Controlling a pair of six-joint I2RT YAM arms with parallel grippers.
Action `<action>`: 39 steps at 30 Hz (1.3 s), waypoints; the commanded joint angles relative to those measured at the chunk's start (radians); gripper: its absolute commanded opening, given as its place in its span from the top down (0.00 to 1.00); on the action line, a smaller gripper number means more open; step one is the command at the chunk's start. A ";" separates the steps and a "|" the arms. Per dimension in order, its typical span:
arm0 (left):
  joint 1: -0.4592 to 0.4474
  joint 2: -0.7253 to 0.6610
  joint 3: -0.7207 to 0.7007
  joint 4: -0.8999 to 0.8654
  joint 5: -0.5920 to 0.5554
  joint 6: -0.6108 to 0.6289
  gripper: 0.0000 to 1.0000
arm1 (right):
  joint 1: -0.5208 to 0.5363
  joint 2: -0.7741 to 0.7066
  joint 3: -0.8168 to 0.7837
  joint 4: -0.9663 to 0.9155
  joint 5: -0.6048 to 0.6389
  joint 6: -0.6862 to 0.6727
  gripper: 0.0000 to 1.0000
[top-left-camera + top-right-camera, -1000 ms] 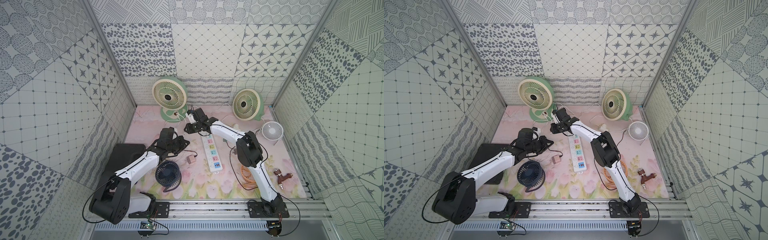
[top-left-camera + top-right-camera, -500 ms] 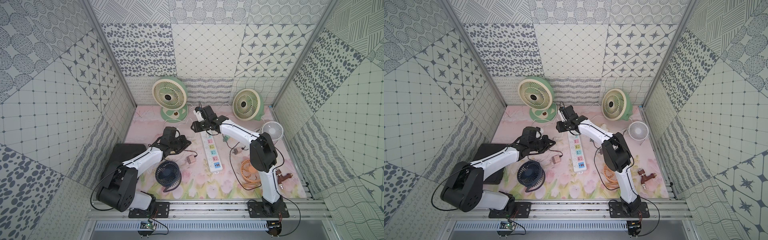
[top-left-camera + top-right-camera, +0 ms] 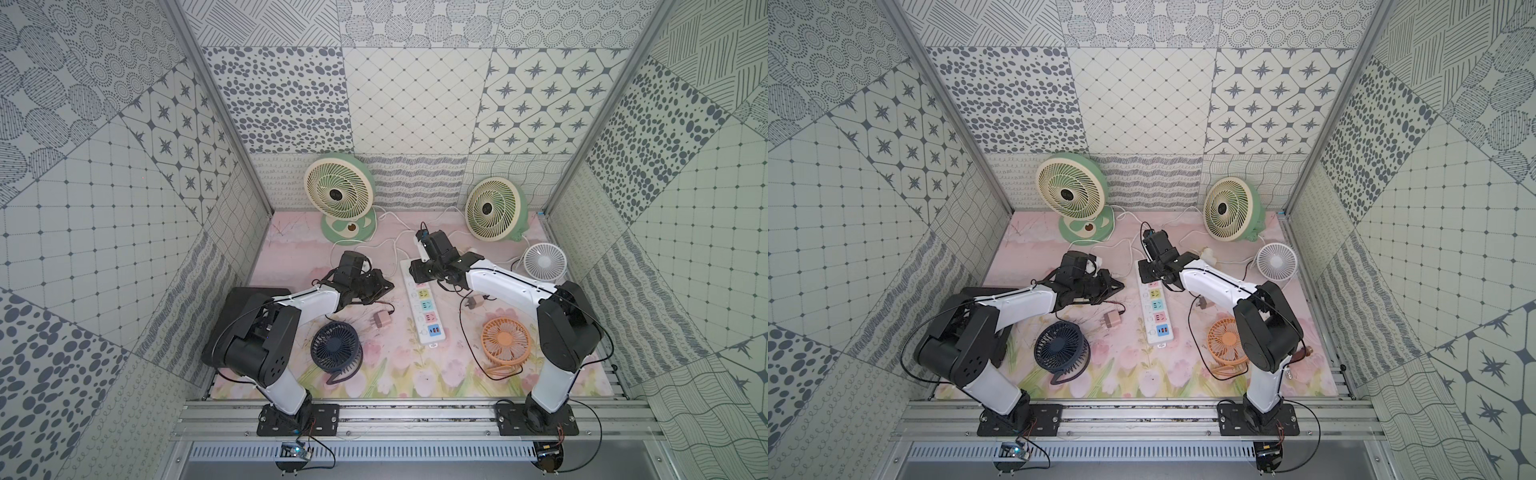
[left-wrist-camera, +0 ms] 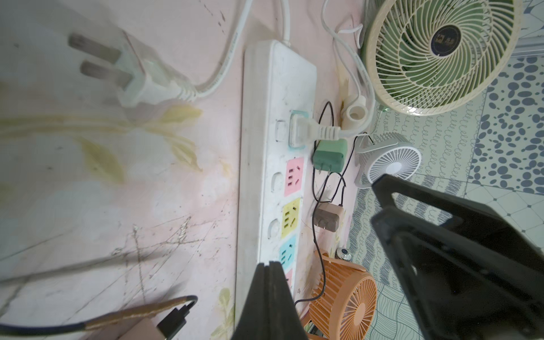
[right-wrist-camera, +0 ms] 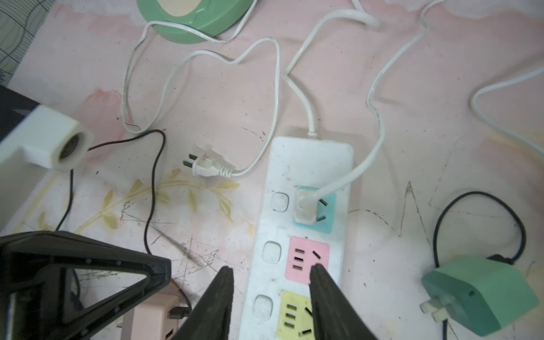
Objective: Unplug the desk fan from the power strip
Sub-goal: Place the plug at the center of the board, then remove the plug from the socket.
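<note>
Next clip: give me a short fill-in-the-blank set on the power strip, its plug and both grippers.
1. The white plug sits in the power strip, in its ___ socket.
2. The left gripper has its jaws ___ (open/shut).
3. The right gripper, above the pink socket, has its jaws ___ (open/shut).
Missing words: teal; shut; open.

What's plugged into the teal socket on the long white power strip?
A white plug sits in the teal socket of the power strip, its white cord curving away. Its prongs are hidden inside. The pink socket and yellow socket are empty.
</note>
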 commanded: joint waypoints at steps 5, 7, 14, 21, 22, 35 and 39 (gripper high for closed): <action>-0.026 0.071 0.053 0.096 0.068 -0.022 1.00 | 0.006 0.049 -0.057 0.180 0.058 0.050 0.54; -0.026 0.077 0.054 0.096 0.068 -0.022 1.00 | 0.005 0.077 -0.050 0.205 0.072 0.055 0.54; -0.026 0.090 0.051 0.090 0.059 -0.018 1.00 | 0.005 0.159 -0.011 0.246 0.114 0.057 0.61; -0.026 0.096 0.051 0.080 0.049 -0.013 1.00 | 0.006 0.198 0.007 0.277 0.141 0.058 0.71; -0.025 0.097 0.053 0.079 0.049 -0.011 1.00 | 0.006 0.202 0.008 0.281 0.145 0.057 0.72; -0.027 0.138 0.093 0.071 0.047 -0.013 1.00 | 0.007 0.204 0.012 0.287 0.167 0.028 0.98; -0.028 0.158 0.125 0.063 0.047 -0.012 1.00 | 0.013 0.194 0.001 0.288 0.184 0.017 1.00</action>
